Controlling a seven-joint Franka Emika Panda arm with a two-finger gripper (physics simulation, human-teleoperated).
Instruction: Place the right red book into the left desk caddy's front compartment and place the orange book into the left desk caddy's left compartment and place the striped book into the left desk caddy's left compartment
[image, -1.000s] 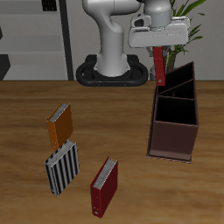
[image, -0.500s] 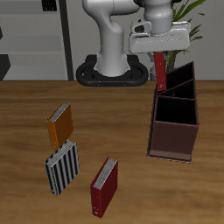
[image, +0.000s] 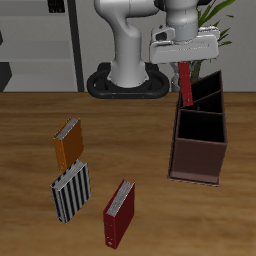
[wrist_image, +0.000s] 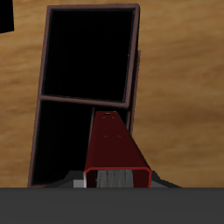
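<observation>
Red book (image: 186, 82) in raised gripper (image: 184, 62)

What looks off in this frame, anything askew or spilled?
Nothing spilled or damaged. The pincer holds a red book hanging slightly tilted over the desk caddy. The other three books stand upright.

Soft, even light all over, nothing harsh, no glare on the wooden table (image: 120, 140). Shadows are faint: just a thin dark edge under the striped book (image: 71, 192) and the orange book (image: 67, 143). The desk caddy (image: 200, 135) swallows light; from the wrist its compartments read pure black. Both renders look coarse, pixelly at edges, no motion blur, no lens warp.
</observation>
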